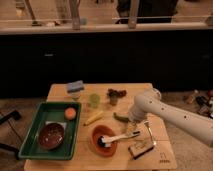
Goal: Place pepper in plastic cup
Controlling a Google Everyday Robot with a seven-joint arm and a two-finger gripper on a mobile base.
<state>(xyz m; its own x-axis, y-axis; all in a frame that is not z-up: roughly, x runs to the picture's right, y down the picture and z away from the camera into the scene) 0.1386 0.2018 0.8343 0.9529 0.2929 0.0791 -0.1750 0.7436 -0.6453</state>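
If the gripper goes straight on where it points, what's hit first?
The gripper hangs over the table, pointing down, beside the pepper. Going on, it likely meets bare table first, perhaps the white brush handle; depth is unclear.

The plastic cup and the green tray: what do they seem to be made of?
The plastic cup looks like thin plastic: translucent yellow-green walls. The green tray is probably moulded plastic: uniform colour, raised rim. The gripper is beside the pepper, away from both.
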